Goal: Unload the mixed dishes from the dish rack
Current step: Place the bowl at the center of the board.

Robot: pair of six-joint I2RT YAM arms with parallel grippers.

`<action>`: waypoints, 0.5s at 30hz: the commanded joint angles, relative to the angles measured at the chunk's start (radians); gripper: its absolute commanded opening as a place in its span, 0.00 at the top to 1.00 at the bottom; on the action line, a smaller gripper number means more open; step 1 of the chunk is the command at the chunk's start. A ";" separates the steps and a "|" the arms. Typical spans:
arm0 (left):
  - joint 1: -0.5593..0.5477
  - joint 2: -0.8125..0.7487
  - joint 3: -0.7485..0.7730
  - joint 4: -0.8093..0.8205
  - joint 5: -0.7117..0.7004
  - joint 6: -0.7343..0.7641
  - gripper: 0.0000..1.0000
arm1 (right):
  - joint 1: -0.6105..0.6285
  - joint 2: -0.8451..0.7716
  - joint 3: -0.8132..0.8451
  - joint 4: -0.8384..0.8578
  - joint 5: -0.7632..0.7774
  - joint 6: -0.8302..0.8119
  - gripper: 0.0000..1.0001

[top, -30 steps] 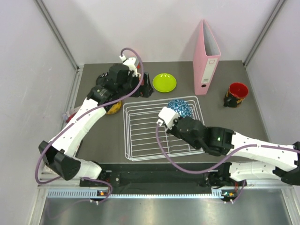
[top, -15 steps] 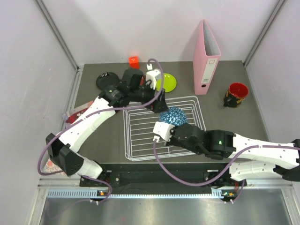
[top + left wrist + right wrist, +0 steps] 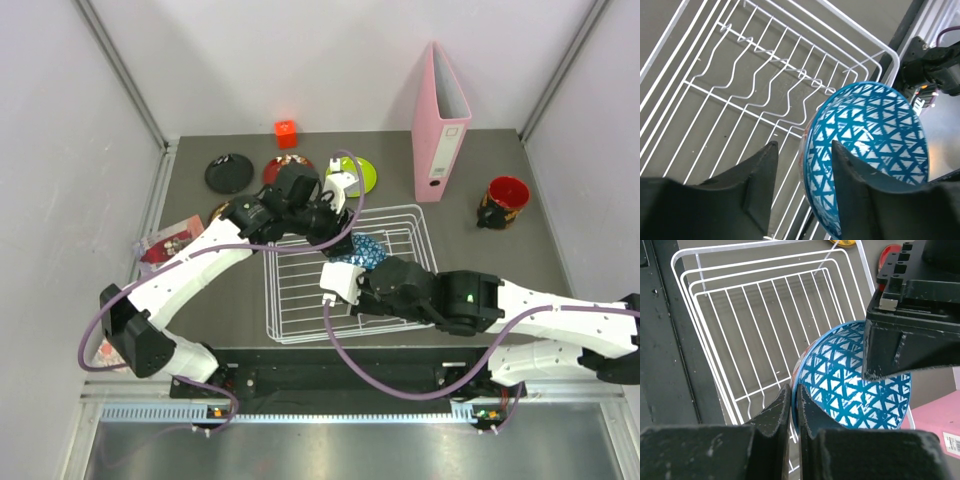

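Tilting over the rear middle part of the dish rack (image 3: 290, 290), the blue-white patterned bowl (image 3: 365, 247) sits well in from the rack's far right corner, its triangle-patterned inside turned toward both wrist cameras; whether its lower edge touches the wires cannot be told. The right gripper (image 3: 792, 395) is pinched tight on the bowl's near rim, fingers almost together with only the thin wall between them. The left gripper (image 3: 804, 146) straddles the same rim from the other side, jaws apart, one finger outside the bowl and one over its inside, with a gap showing on each side of the rim. In the top view the rack's grid base and wavy dividers spread toward the lower left of the bowl, while both arms crowd its centre. Beyond the rack's upper edge lie the lime green plate (image 3: 365, 176), the dark red patterned plate (image 3: 281, 166) and the black plate (image 3: 228, 172); the red-and-dark cup (image 3: 502, 202) stands well apart at right, past the pink binder (image 3: 440, 125).
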 commanded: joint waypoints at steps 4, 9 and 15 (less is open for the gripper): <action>-0.019 -0.008 0.005 -0.026 -0.059 0.027 0.59 | 0.018 -0.002 0.052 0.037 -0.002 -0.014 1.00; -0.032 0.024 0.023 -0.041 -0.082 0.033 1.00 | 0.020 -0.002 0.048 0.031 0.001 -0.011 1.00; -0.046 0.013 0.022 -0.023 -0.109 0.026 1.00 | 0.030 0.004 0.036 0.040 0.060 0.016 1.00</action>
